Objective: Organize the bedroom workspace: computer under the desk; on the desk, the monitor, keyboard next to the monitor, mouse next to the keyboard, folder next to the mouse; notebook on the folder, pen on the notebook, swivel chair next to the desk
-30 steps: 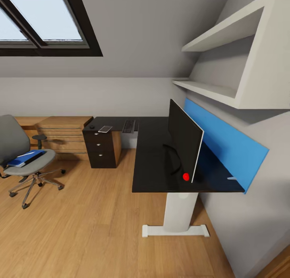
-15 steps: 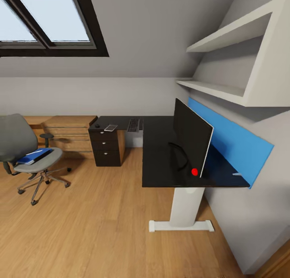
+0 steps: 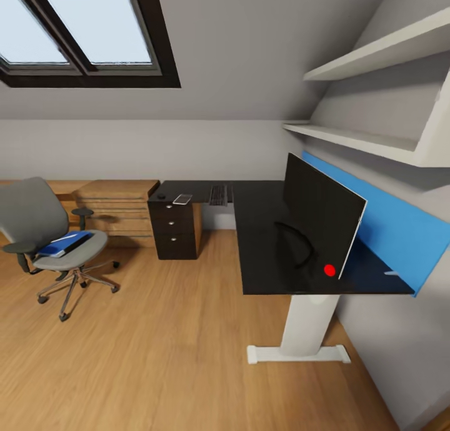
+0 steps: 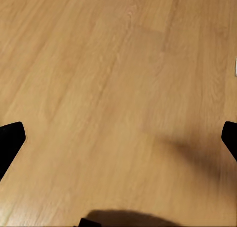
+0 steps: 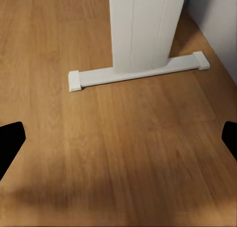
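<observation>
- The flat bright blue folder (image 3: pixel 61 243) lies on the seat of the grey upholstered swivel chair (image 3: pixel 44 231), well apart from the black-topped L-shaped worktop (image 3: pixel 262 243); the thin black monitor (image 3: pixel 322 222) stands there
- It looks light, stiff and slippery; a hold on its overhanging edge should suit
- Left claw (image 4: pixel 118 138) and right claw (image 5: pixel 118 138) gape wide over bare wooden floor, holding nothing
</observation>
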Controlling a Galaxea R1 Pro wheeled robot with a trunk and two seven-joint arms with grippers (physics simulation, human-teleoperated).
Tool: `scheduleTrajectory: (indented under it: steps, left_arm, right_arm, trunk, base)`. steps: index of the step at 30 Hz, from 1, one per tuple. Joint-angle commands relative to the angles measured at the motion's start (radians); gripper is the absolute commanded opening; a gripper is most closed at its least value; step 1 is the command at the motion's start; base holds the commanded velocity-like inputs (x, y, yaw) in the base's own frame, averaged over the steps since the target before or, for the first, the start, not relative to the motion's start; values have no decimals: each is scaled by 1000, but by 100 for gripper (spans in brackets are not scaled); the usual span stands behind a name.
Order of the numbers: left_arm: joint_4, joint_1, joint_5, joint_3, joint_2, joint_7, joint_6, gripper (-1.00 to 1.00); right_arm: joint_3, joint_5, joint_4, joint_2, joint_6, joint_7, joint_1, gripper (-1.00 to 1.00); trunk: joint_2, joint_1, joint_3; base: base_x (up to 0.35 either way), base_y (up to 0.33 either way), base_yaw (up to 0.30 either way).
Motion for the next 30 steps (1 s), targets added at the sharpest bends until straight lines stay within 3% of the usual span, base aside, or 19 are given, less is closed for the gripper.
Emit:
scheduleTrajectory:
  steps: [1, 17, 30]
  left_arm:
    - [1, -1, 4, 7, 0, -10, -1, 100]
    - [1, -1, 4, 8, -1, -9, 0, 100]
    - [1, -1, 4, 7, -1, -11, 0, 100]
  right_arm:
    - [2, -5, 2, 0, -4, 0, -1, 100]
    - [2, -5, 2, -1, -3, 0, -1, 100]
    - [2, -8, 2, 0, -3, -1, -1, 100]
  trunk:
    - [-1, 1, -1]
    - [-1, 1, -1]
    - [-1, 1, -1]
  base:
    - [266, 220, 0]
    - [271, 221, 0]
    - [38, 327, 0]
